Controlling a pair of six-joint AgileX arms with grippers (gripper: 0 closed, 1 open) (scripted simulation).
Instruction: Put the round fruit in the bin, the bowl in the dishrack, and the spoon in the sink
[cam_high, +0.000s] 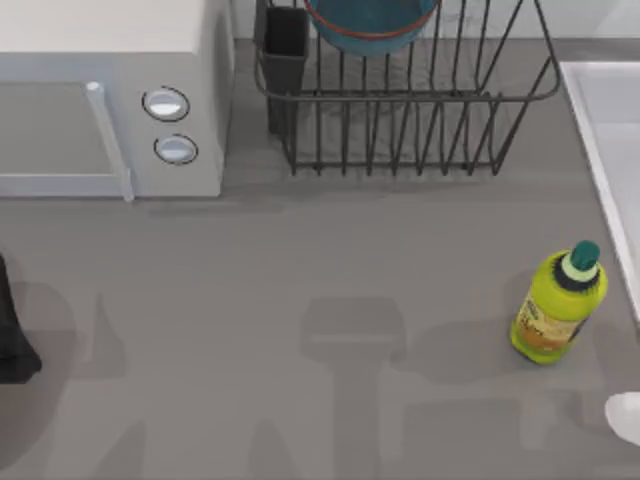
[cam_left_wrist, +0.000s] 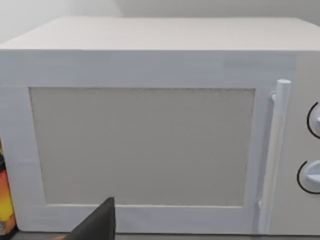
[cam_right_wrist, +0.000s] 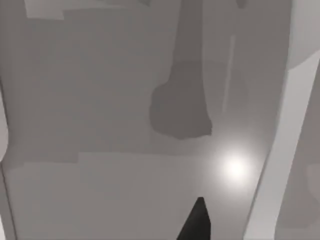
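Observation:
The blue bowl (cam_high: 371, 24) with its red-brown rim sits in the dark wire dishrack (cam_high: 405, 110) at the back of the table, beside the rack's cutlery cup (cam_high: 285, 45). The sink (cam_high: 612, 150) runs along the right edge, with its white rim also in the right wrist view (cam_right_wrist: 280, 125). A sliver of the round fruit shows at the bottom edge of the left wrist view; the bin and the spoon are out of view. My left arm (cam_high: 12, 345) is a dark shape at the left edge; one of its dark fingers (cam_left_wrist: 97, 225) points at the microwave door. One dark finger (cam_right_wrist: 197, 225) of my right gripper hangs over bare grey table.
A white microwave (cam_high: 110, 100) with two round knobs fills the back left. A yellow-green bottle (cam_high: 557, 305) stands near the sink. A pale rounded shape (cam_high: 625, 415) sits at the front right edge; I cannot tell what it is. An orange object (cam_left_wrist: 5, 200) stands beside the microwave.

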